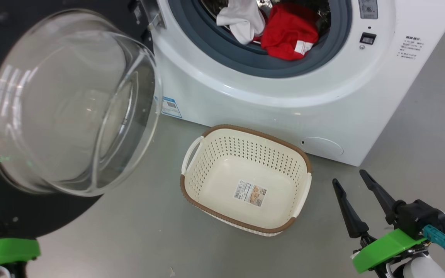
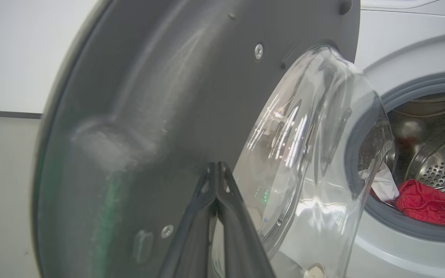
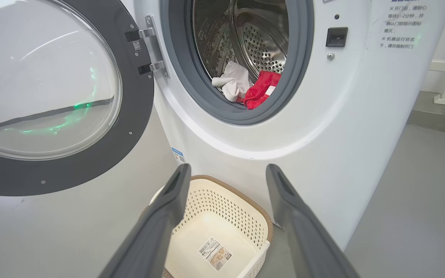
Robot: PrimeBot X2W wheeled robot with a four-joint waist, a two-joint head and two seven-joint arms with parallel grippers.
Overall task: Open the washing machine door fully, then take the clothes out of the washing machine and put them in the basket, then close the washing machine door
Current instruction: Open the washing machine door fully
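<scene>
Washing machine door is standing swung out at 9 o'clock of the head view, its glass bowl facing the camera. The mouth of the washing machine is showing open at 12 o'clock. The clothes, red and white, are lying inside against the grey ring. The basket is waiting on the floor just in front of the machine, with no garment in it.

In the left wrist view the left gripper is showing its jaws pressed together, the tip pointing at the dark inner face of the door, at 9 o'clock from the glass. Whether it is touching, I cannot tell. The right gripper is hanging at 4 o'clock with jaws spread wide, holding nothing, well apart from the door.

I am judging that the step in hand is opening the door to its full angle, and it is looking nearly done. To do it well, the closed tip should be pushing on the dark rim and not on the smooth rounded glass, where it may slide. The push should be following the arc around the hinge, slowly, and stopping when the door is giving no more.
</scene>
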